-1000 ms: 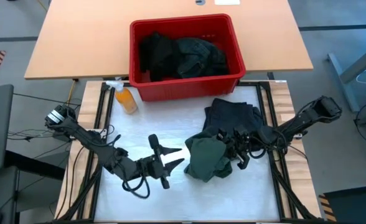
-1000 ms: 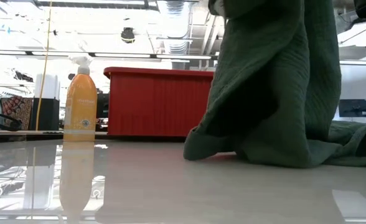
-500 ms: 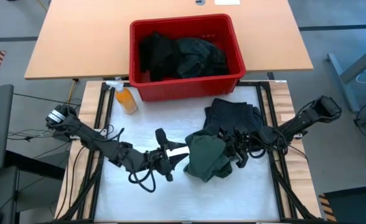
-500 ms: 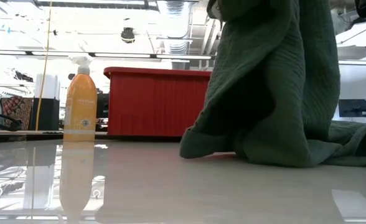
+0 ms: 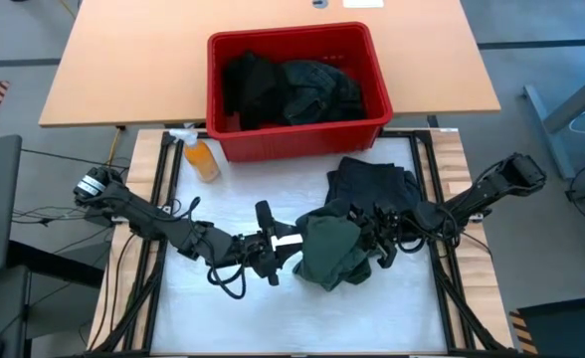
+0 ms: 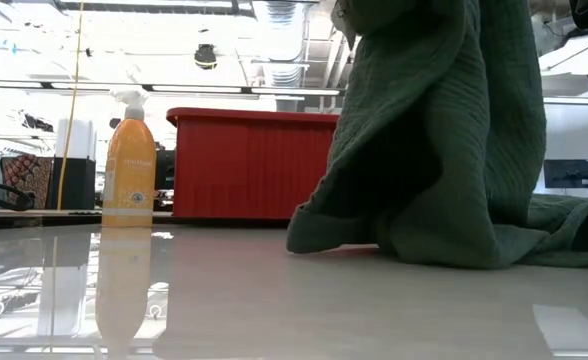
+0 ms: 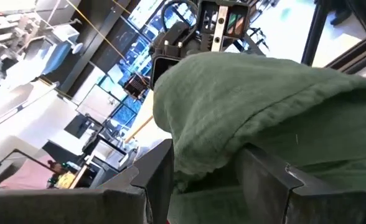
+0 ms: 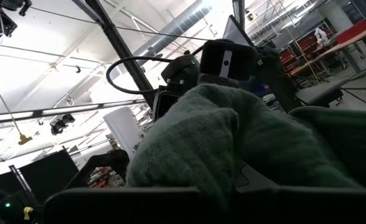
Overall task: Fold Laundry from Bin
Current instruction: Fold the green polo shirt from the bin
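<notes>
A dark green garment (image 5: 332,254) is bunched and lifted at the table's middle, and in the low view it hangs down (image 6: 434,130) to the tabletop. My right gripper (image 5: 377,239) is shut on it from the right. My left gripper (image 5: 285,249) is open at the garment's left edge. Its two fingers (image 7: 158,180) stand on either side of a hanging fold (image 7: 233,124). A black garment (image 5: 372,184) lies flat behind the green one. The red bin (image 5: 213,89) holds more dark laundry (image 5: 292,89). My right gripper holds a bunched upper part of the green garment (image 8: 195,143), coming level from the table's right side. The cloth covers the fingers, so the hold itself is hidden. The garment hangs slack below, its lower end (image 6: 374,245) resting on the table. My left gripper has the green fold between its open fingers; whether they touch it, I cannot tell.
An orange spray bottle (image 5: 201,159) stands at the bin's near left corner and also shows in the low view (image 6: 129,160). The bin stands at the table's far side (image 6: 244,165). Bare tabletop lies near and to the left of the green garment.
My left gripper has gone toward the table's right edge, up to the green garment's left edge, and now has a fold between its open fingers. The garment's lower left hem has slid a little toward the left on the table.
</notes>
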Robot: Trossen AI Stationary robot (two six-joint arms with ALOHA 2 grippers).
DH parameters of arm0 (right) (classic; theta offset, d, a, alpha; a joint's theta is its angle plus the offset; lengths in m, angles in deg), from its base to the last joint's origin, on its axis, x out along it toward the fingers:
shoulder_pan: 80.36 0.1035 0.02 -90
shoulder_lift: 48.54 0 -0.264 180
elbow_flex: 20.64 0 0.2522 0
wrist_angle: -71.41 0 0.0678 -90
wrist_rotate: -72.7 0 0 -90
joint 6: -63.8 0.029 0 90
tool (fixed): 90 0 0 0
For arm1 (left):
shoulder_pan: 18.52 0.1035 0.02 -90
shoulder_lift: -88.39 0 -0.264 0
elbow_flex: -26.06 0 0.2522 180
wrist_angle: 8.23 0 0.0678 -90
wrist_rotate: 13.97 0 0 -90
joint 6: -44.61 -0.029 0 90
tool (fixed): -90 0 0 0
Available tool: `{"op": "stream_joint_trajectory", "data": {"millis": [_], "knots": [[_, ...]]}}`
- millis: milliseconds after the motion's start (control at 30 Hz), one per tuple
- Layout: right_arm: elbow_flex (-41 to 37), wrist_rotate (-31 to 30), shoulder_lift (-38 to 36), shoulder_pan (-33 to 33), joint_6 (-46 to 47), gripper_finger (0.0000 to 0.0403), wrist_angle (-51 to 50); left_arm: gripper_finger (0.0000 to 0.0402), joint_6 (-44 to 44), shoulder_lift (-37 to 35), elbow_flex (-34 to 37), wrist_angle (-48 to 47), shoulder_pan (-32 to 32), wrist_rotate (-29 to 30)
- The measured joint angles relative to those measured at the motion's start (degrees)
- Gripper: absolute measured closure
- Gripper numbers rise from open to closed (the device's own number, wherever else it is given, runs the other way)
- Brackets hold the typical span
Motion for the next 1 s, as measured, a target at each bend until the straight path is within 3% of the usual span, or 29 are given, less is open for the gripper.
{"op": "stream_joint_trajectory", "data": {"millis": [167, 600, 800, 1000], "knots": [[0.00, 0.00, 0.00, 0.00, 1.68, 0.0379, 0.00, 0.0250, 1.32, 0.00, 0.00, 0.71, 0.77, -4.01], [0.82, 3.46, 0.02, 0.09, 2.08, 0.0379, -0.72, 0.0315, 4.66, 0.02, 0.00, 3.11, 2.28, -6.02], [3.60, 5.29, 0.02, 0.05, 1.45, 0.0379, -5.52, 0.0320, 5.38, 0.02, 0.00, 2.66, 2.31, -9.43], [4.28, 6.33, 0.02, 0.04, 1.47, 0.0379, -6.81, 0.0332, 6.54, 0.02, -0.01, 3.42, 2.22, -8.20]]}}
